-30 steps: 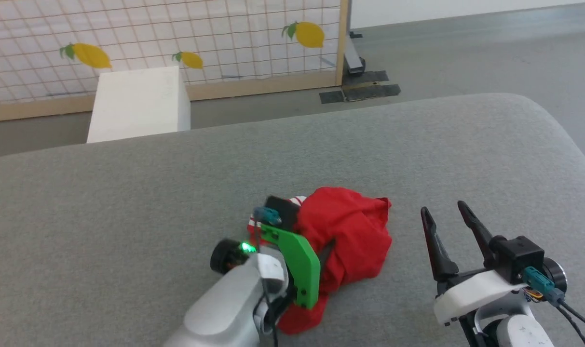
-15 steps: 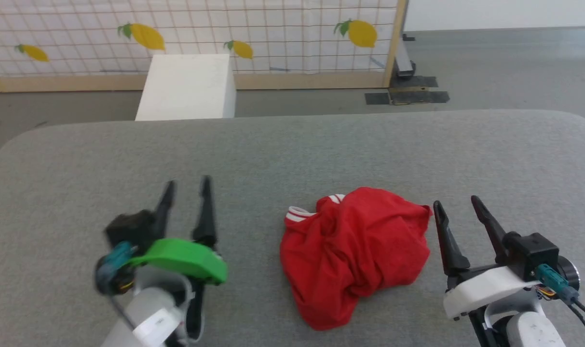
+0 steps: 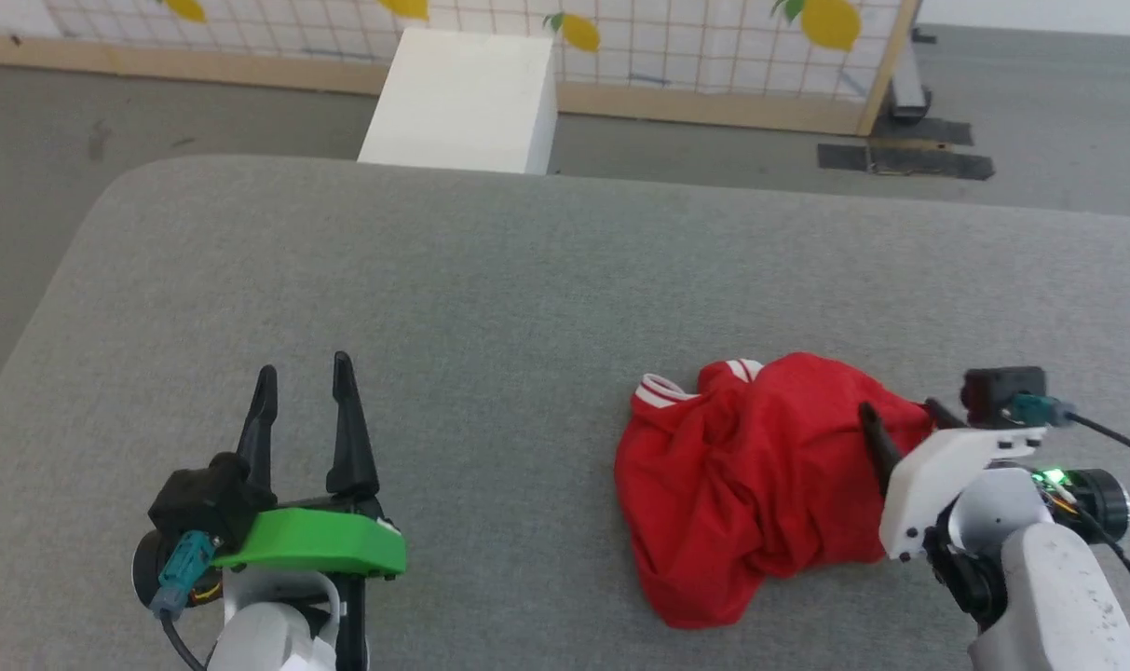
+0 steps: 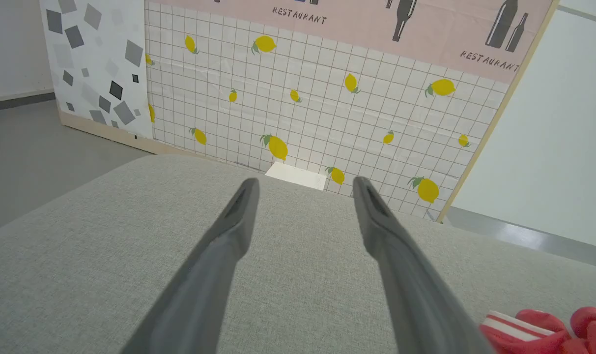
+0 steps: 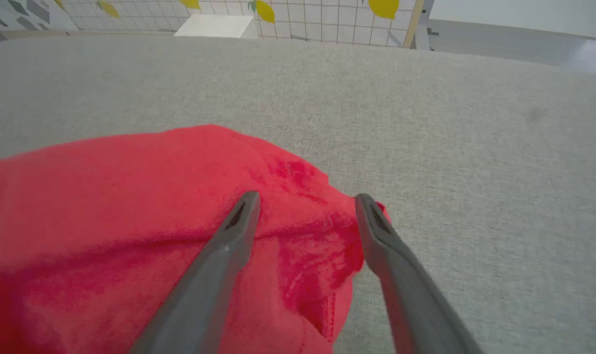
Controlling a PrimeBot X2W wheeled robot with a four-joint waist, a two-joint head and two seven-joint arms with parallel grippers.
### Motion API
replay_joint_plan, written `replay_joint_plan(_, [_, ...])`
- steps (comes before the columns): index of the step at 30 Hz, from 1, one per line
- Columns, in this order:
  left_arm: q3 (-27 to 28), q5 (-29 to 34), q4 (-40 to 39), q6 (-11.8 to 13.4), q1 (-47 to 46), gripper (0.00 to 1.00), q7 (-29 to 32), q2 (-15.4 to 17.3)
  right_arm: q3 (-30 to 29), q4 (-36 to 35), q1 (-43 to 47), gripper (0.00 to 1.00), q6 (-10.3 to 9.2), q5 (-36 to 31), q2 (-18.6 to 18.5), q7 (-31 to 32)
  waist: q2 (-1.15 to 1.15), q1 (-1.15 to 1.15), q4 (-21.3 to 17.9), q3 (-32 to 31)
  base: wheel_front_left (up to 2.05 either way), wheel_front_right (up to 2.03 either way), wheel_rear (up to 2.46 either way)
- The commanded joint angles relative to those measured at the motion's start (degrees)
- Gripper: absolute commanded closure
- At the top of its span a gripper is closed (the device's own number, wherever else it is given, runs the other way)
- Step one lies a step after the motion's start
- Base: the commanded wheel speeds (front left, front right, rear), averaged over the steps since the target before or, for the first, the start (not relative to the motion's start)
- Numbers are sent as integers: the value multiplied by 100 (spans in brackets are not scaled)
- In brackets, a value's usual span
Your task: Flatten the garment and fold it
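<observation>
Grey cushion (image 3: 434, 280) bears the garment (image 3: 760, 485), still a crumpled heap at 4 o'clock, as the left gripper (image 3: 305, 366), spread and empty, has backed off to 8 o'clock and the right gripper (image 3: 900, 408), also spread, has moved over its 3 o'clock edge, so flattening seems barely begun.

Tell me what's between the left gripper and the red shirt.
Nothing but bare grey cushion between the left gripper and the shirt, in the head view.
</observation>
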Motion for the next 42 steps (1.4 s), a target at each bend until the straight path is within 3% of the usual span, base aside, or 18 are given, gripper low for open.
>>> replay_joint_plan(1, [51,101,33,-102,40,0,-20,-64,-8,156,-149,0,-9,-70,7,334,0,0,253,257,0,0,0])
replay_joint_plan(6, [168,193,87,-252,11,0,-20,-146,-38,538,-368,0,-9,-349,7,1480,0,0,322,388,0,0,0])
replay_joint_plan(7, [180,200,106,-273,7,0,-20,-152,-7,599,-373,16,-9,-364,7,1712,0,0,317,402,0,0,0])
replay_joint_plan(8, [189,201,122,-291,2,0,-20,-155,11,640,-364,62,-9,-340,7,1893,0,0,310,407,0,0,0])
replay_joint_plan(9, [174,168,136,-297,2,0,-20,-157,57,649,-341,97,-9,-298,7,2047,0,0,293,398,0,0,0])
replay_joint_plan(10, [158,142,146,-293,5,0,-20,-158,77,617,-318,100,-9,-255,7,2092,0,0,273,383,0,0,0])
replay_joint_plan(17, [153,144,312,-335,71,0,-20,-161,-453,-247,214,100,-9,79,7,1177,0,0,-48,63,0,0,0])
replay_joint_plan(23, [184,219,394,-404,183,0,-20,-161,-1543,-1214,806,100,-9,182,7,111,0,0,-425,-193,0,0,0])
replay_joint_plan(27, [140,213,423,-434,207,0,-20,-161,-2280,-1205,1172,100,-9,142,7,176,0,0,-609,-262,0,0,0])
replay_joint_plan(32, [28,216,459,-426,237,0,-20,-162,-2628,-713,1477,100,-9,119,7,790,0,0,-726,-292,0,0,0])
replay_joint_plan(33, [7,210,473,-429,237,0,-20,-162,-2588,-672,1497,51,-9,161,7,837,0,0,-741,-289,0,0,0])
replay_joint_plan(35, [-56,198,494,-439,232,0,-20,-162,-2450,-713,1477,0,-9,266,7,666,0,0,-766,-266,0,0,0])
replay_joint_plan(42, [-633,15,906,-592,101,0,-20,-162,-1494,-1144,1344,0,-9,393,7,-714,0,0,-859,-179,0,0,0])
